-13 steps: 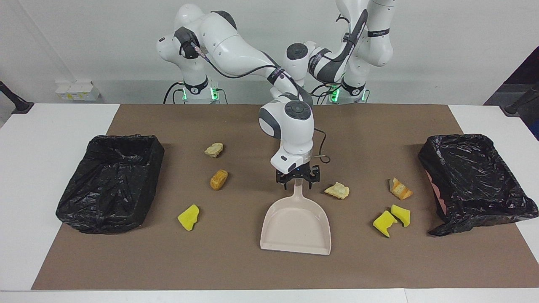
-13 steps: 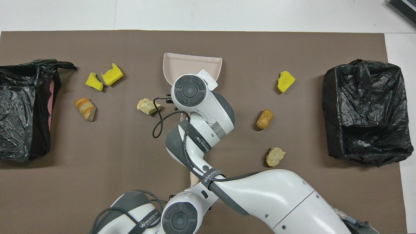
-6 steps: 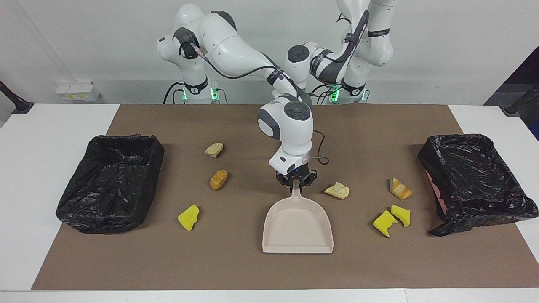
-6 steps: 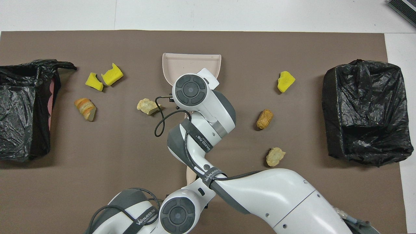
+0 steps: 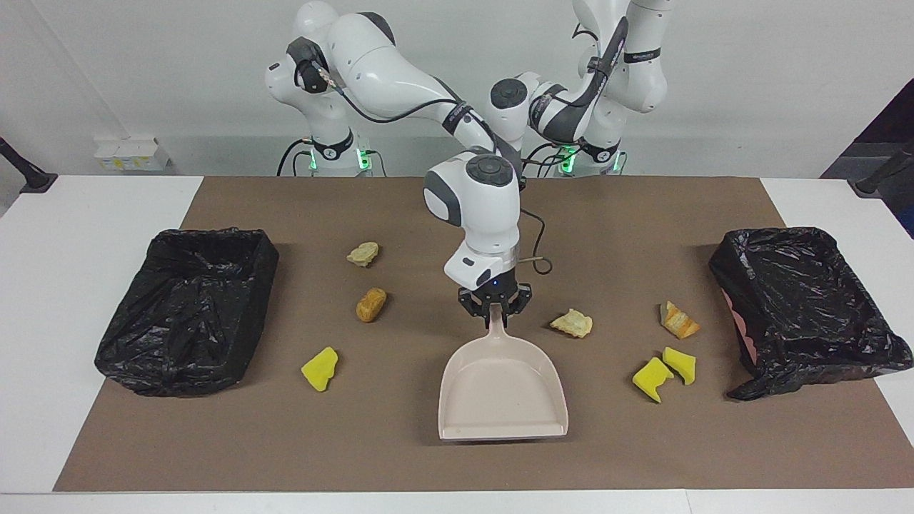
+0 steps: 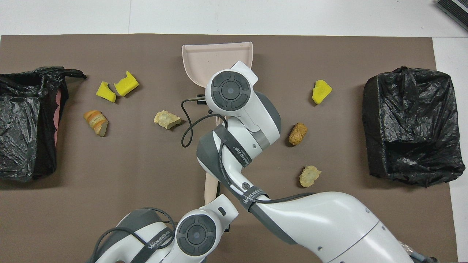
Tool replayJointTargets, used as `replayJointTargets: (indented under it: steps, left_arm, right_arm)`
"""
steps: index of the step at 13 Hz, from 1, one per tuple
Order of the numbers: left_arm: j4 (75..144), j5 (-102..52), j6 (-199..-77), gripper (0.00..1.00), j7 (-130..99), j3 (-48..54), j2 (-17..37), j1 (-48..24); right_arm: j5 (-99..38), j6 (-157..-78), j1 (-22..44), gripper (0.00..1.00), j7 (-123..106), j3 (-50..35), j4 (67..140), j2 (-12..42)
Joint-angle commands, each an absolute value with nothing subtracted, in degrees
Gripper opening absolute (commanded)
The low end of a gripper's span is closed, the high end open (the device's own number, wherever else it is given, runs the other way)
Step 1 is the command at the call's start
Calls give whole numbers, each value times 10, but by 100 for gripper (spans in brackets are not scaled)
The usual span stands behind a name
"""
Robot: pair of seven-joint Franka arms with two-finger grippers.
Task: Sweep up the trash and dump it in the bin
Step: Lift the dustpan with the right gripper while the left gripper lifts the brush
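My right gripper [image 5: 495, 311] is shut on the handle of the beige dustpan [image 5: 503, 392], which is lifted slightly off the brown mat at mid-table; the pan also shows in the overhead view [image 6: 215, 58]. The trash lies around it: a pale lump [image 5: 572, 323], an orange bread lump [image 5: 678, 321] and two yellow sponge chunks [image 5: 652, 378] toward the left arm's end; a yellow chunk [image 5: 319, 369], a brown lump [image 5: 370, 304] and a pale lump [image 5: 363, 253] toward the right arm's end. My left gripper [image 6: 218, 204] holds the beige brush [image 6: 211, 186] up near the robots.
Two bins lined with black bags stand on the mat, one at the right arm's end [image 5: 189, 307] and one at the left arm's end [image 5: 807, 307]. White table [image 5: 71, 285] borders the mat.
My right gripper closed on the dustpan handle, then raised the pan a little off the mat. My left hand drifted slightly with the brush. The scraps have not moved.
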State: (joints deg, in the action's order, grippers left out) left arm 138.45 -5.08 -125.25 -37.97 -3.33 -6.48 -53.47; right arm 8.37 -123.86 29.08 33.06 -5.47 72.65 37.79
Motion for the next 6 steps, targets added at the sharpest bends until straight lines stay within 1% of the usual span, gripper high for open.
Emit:
replayJointTargets:
  steps: [1,4,6]
  left_arm:
    - [1376,-38,-1203,0,-375,-33,-76,-511]
    - [1366,-15,-1201,0,-359,-33,-88,-441]
    - [1347,3,-1201,0,-343,-33,-83,-397]
  right_arm:
    - [92,-1247,268,0,224,-62,814,319]
    - [92,-1245,254,0,136,-61,838,303]
    - [91,-1239,237,0,49,-62,867,277]
